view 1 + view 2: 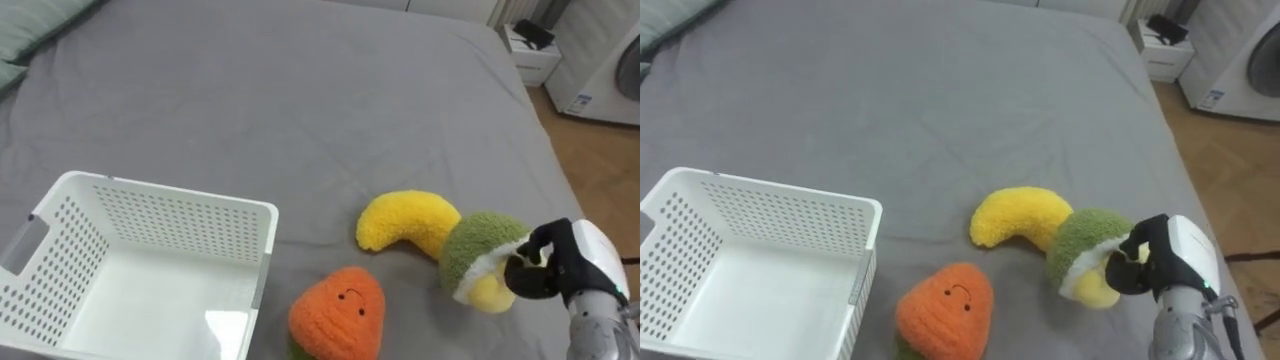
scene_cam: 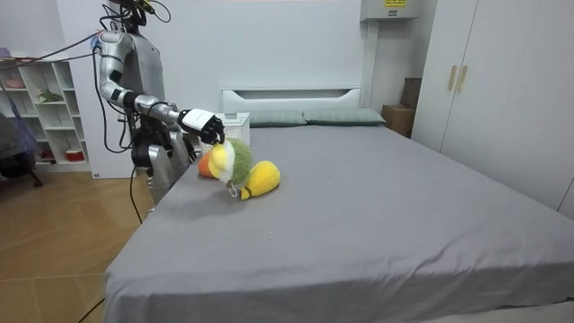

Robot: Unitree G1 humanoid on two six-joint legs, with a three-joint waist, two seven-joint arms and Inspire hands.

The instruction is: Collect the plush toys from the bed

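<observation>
Right hand: the right hand (image 1: 575,262) is coming in from the lower right of the eye views, its dark fingers curling round the near end of the green plush toy (image 1: 478,250); the fingertips are sinking into the toy's pale yellow face and are partly hidden there, and the forearm is running off the bottom edge.
Green plush toy: it is sitting in that grasp near the bed's right edge, its far side pressing against the yellow banana plush (image 1: 405,220); whether its underside is resting on the sheet is hard to make out.
Yellow banana plush: it is lying curved on the grey bed (image 1: 300,90), its right end tucking behind the green toy.
Orange plush toy: the orange plush toy (image 1: 338,312), with a small stitched face, is lying just left of the other two, its lower part being cut off by the frame.
Basket: the white perforated basket (image 1: 170,190) is standing on the bed at lower left, holding nothing; its near and left sides are being cropped.
Robot: in the room view it is standing at the bedside on the room view's left, reaching one arm over the mattress.
</observation>
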